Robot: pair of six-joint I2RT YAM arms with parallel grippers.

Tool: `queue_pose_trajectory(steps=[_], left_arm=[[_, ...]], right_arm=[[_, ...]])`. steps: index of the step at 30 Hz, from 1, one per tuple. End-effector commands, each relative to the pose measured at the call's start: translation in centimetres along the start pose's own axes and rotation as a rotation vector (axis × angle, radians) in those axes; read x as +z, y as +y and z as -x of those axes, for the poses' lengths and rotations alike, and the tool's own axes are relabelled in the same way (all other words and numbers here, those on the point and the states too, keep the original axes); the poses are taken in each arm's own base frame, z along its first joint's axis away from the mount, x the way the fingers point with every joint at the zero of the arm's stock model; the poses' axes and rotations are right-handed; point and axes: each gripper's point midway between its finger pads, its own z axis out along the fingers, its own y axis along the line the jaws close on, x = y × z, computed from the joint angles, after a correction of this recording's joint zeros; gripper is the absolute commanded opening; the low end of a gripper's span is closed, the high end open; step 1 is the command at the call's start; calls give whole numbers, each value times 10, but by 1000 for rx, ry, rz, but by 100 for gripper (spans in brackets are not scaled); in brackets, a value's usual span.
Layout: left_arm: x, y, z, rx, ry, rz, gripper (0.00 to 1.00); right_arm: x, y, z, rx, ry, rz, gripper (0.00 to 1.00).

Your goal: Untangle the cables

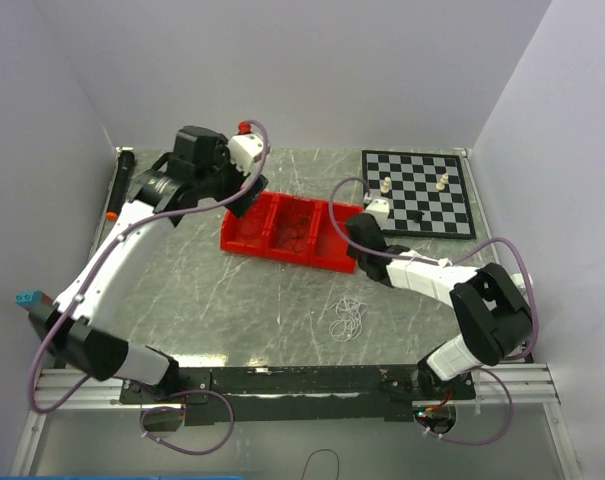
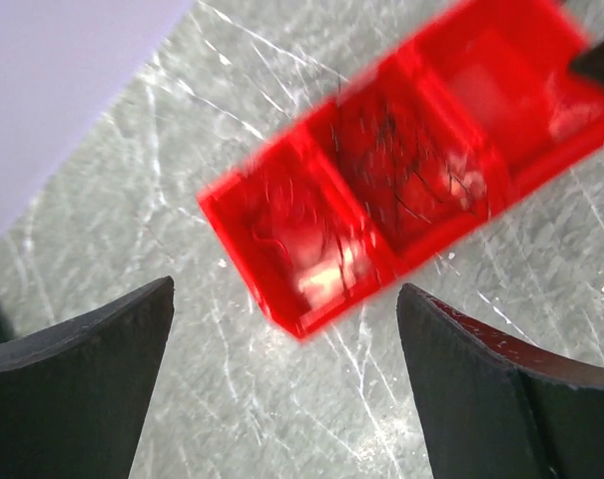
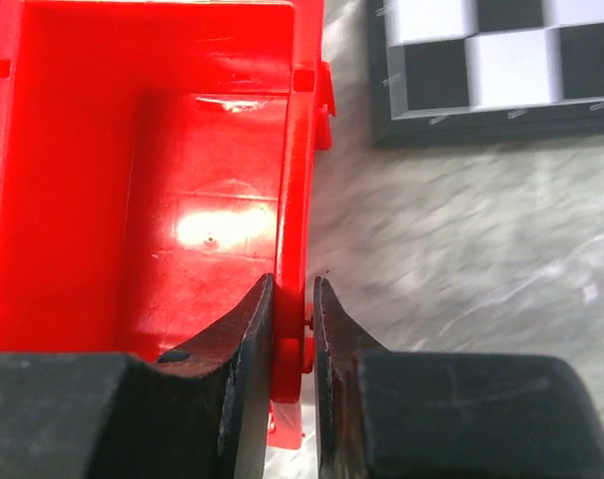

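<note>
Top external view, nearest item first: a loose coil of hair-thin white cables (image 1: 347, 318) lies on the scratched grey table (image 1: 232, 290). It sits on the near side of the red plastic three-bin tray (image 1: 287, 232), apart from it. Neither arm touches the coil.

Right wrist view: I see the right gripper (image 3: 294, 299) astride the tray's right end wall, with one finger inside the bare end bin and one outside. The fingers are pinched together on that wall.

Left wrist view: the left gripper (image 2: 284, 299) hangs above the tray's left end, fingers spread wide and holding nothing. The view is blurred. Thin dark cables (image 2: 421, 180) show in the middle bin. I cannot tell what the left bin holds.

Beyond the tray lies a black-and-white chessboard (image 1: 419, 192) carrying pale chess pieces (image 1: 384, 186), just beside the right wrist.

Hazards I judge from here:
- The pinch bears on a thin, smooth wall. A pull could slip off or tip the tray and spill the dark cables.
- Dragging the tray toward me could run it over the white coil and tighten the tangle.
- A swing of the right wrist outward could topple the chess pieces.
</note>
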Motion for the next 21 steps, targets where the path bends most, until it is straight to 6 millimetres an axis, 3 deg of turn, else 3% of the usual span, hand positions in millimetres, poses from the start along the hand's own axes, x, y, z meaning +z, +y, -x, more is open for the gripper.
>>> queue_pose_trajectory(steps=[1,7,12,13,16,21], left_arm=[[-27,-6,-6,-23,-7,10,97],[-52,-17,-25,-35,22,-2,97],[-58,-22,-42,-12,51,-4,97],[-58,-23,-40,-11,41,-11,97],[-58,-34,-35,-7,0,-68,97],[-58,-69,-25,59,-89,-211,97]], right_arm=[[-21,49,-22,-50,31,116,10],[-42,53,-54,-57,87,157,9],[-58,59,-71,-67,121,214,11],[-59,57,-76,-78,150,208,15],[-61,63,-74,-78,157,225,40],[-80,77,-35,-56,70,299,63]])
